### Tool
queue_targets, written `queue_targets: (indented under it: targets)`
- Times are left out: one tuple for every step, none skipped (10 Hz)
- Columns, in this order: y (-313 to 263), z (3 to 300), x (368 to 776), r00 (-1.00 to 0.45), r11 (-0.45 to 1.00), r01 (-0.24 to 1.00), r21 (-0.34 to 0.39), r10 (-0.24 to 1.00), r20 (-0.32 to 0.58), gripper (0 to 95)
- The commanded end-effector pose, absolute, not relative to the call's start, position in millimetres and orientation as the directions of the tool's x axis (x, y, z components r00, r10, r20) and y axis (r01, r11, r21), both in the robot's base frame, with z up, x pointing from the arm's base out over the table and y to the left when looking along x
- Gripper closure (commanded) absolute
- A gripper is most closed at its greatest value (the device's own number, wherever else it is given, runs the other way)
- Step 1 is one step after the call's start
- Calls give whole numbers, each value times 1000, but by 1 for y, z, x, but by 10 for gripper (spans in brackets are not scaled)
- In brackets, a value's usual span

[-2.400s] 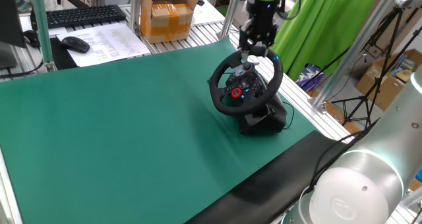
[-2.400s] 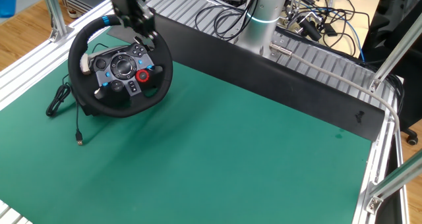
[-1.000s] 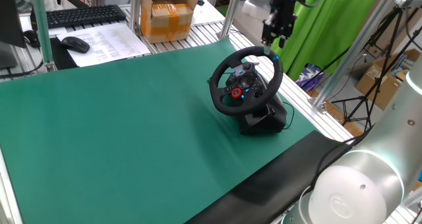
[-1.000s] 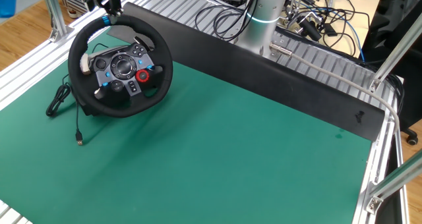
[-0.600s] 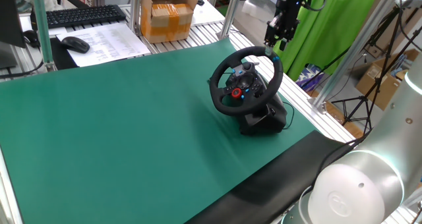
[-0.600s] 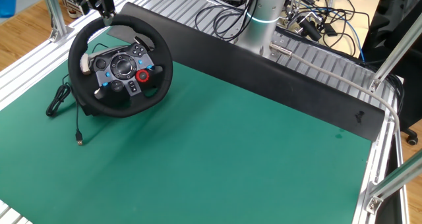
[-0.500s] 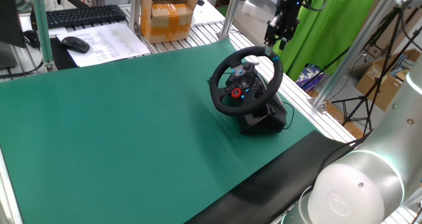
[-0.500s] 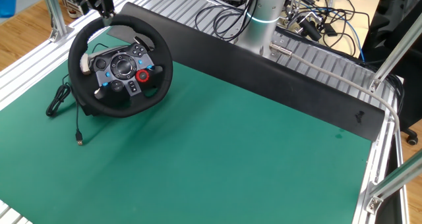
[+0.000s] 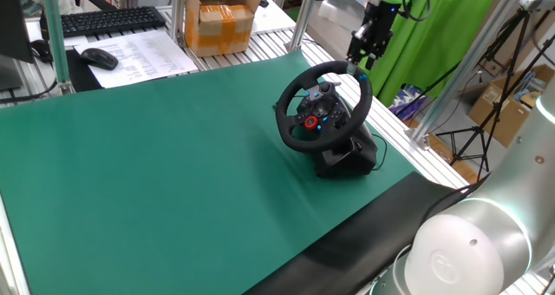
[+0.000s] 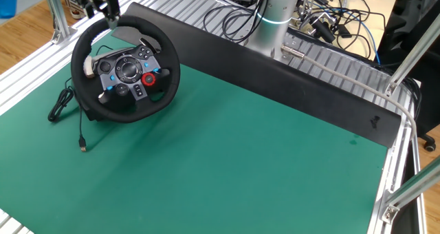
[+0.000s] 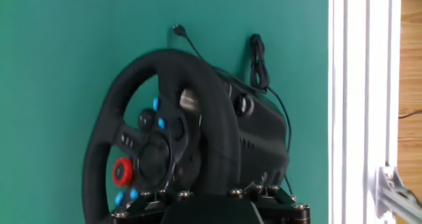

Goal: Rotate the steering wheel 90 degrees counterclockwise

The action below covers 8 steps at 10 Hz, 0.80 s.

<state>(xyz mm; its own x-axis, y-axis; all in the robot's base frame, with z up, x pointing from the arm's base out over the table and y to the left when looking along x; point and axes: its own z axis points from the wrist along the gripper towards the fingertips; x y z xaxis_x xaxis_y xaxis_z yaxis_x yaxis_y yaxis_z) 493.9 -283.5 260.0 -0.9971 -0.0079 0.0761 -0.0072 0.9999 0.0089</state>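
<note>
The steering wheel point(image 9: 319, 109) is black and round, with an off-centre red knob point(image 9: 310, 121) and small coloured buttons. It stands on its black base point(image 9: 347, 159) at the right of the green mat. It also shows in the other fixed view point(image 10: 126, 71) and in the hand view point(image 11: 165, 145). My gripper point(image 9: 357, 61) hangs just above the top right of the rim, beside the blue stripe point(image 9: 362, 76), clear of the wheel. In the other fixed view it point(image 10: 107, 14) looks open and empty. The hand view shows mostly the wheel, with only a dark edge of the gripper.
The wheel's cable point(image 10: 65, 103) lies on the green mat point(image 9: 173, 156) beside the base. A cardboard box point(image 9: 221, 17), keyboard point(image 9: 104, 19) and mouse point(image 9: 100, 58) sit behind the mat. Aluminium frame posts point(image 9: 299, 17) and rails point(image 11: 362, 85) border it.
The gripper has left the top middle of the rim, come down a little and moved toward the rim's blue-striped side. In the last half second it barely moved. The wheel has not turned.
</note>
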Motion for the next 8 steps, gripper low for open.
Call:
queue_targets:
  targets:
    - [-282,253,495,-998,1000,1,10,0,56,380]
    - [-280,250,497,-999,1000,3,13,2,51,380]
    - [-278,246,501,-998,1000,-11,14,-11,55,570]
    - [-278,245,502,-998,1000,-27,17,-28,61,570]
    - [-278,245,502,-998,999,-22,33,-25,63,950]
    - [-278,245,502,-998,999,-20,36,-23,62,950]
    - [-278,245,502,-998,999,-21,39,-24,63,950]
    - [-278,245,502,-997,999,-23,44,-26,68,950]
